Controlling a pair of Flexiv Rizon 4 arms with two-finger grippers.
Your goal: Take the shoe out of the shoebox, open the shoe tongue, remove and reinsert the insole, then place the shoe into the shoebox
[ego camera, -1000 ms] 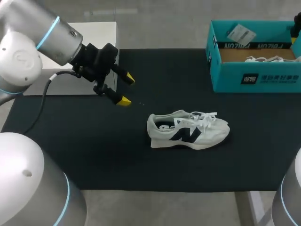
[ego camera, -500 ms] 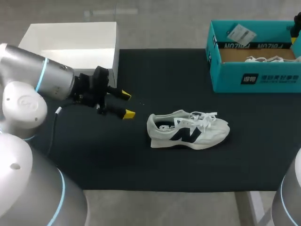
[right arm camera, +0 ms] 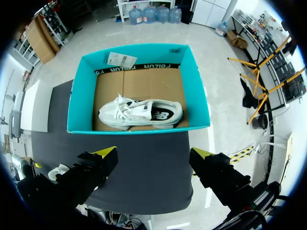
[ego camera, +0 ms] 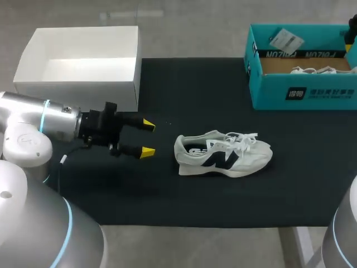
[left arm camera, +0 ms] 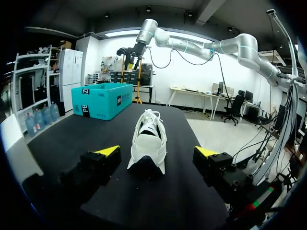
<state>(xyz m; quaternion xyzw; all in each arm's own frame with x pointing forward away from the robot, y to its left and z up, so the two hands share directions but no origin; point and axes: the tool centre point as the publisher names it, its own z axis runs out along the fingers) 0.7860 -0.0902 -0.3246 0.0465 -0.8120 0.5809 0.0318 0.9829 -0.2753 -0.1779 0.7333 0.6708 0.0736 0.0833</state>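
The white sneaker (ego camera: 223, 154) is laid lengthwise, heel-first, straight ahead of the left gripper (ego camera: 148, 137), which is spread wide and empty.

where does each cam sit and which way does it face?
Head: above and behind the robot, looking down on the table; left arm enters at left, left tool open, just short of the shoe.
Left wrist: on that wrist, looking out along the left tool at the shoe's heel.
Right wrist: above the shoebox, looking down into it; right tool open.
Shared: all three show the shoebox.
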